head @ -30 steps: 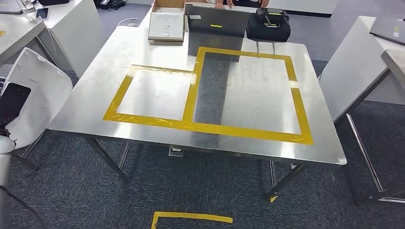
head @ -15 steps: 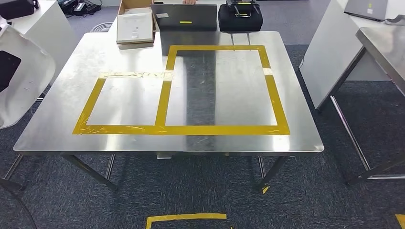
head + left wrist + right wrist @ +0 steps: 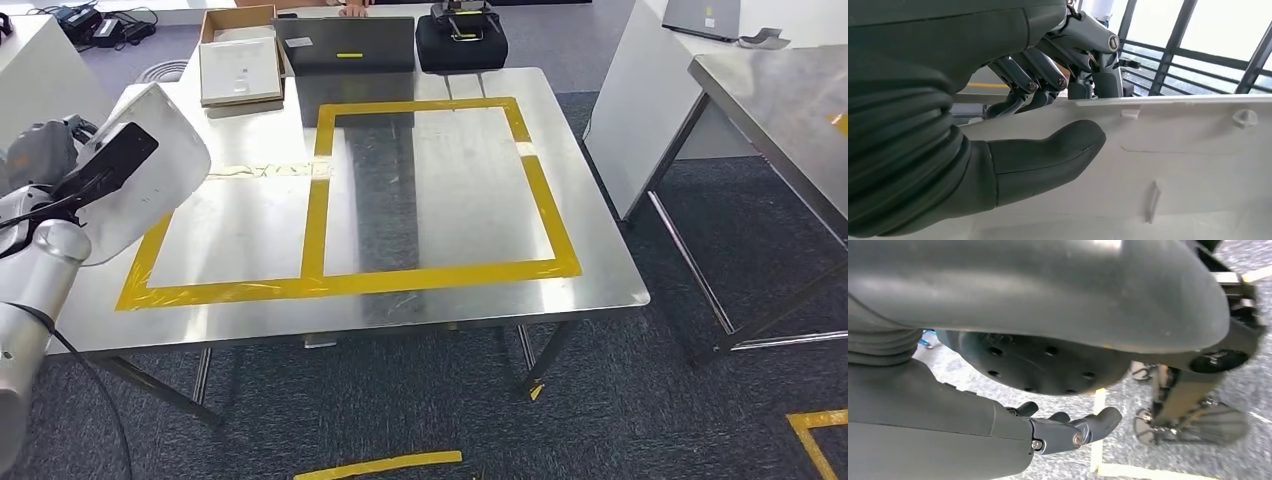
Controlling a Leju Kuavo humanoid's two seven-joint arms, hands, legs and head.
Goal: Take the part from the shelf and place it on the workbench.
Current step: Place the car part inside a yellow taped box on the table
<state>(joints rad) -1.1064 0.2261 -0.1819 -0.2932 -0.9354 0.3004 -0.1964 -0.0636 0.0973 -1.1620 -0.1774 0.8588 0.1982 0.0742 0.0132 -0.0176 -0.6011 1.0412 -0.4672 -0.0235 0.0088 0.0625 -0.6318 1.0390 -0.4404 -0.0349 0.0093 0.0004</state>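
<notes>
Left hand [image 3: 1013,125] is seen clamped on the white part [image 3: 150,150]: in the left wrist view the thick thumb [image 3: 1048,150] is pressed flat against one broad face of the part while the darker fingers [image 3: 1028,75] are hooked over its upper edge. In the head view the part is carried at the left edge of the scene, raised above the left margin of the workbench [image 3: 590,250] and tilted, with a dark panel of the left arm in front of it. Its long axis is judged to run from near left to far right.

Directly below and to the right of the carried part, the smaller yellow-taped rectangle [image 3: 215,290] is marked on the steel surface; the larger taped rectangle [image 3: 540,190] adjoins it further right. The part is therefore held over the near-left portion of the workbench, just beside the smaller rectangle, and the coming placement is judged to require movement rightward and downward. Whether either rectangle is the intended spot cannot be told. A flat box [image 3: 238,70], a laptop [image 3: 345,45] and a black bag [image 3: 460,40] stand along the far edge.

Right hand [image 3: 1068,432] is seen in the right wrist view hanging over the carpet, fingers loosely curled and holding nothing. The left hand is the nearer to the workbench.
</notes>
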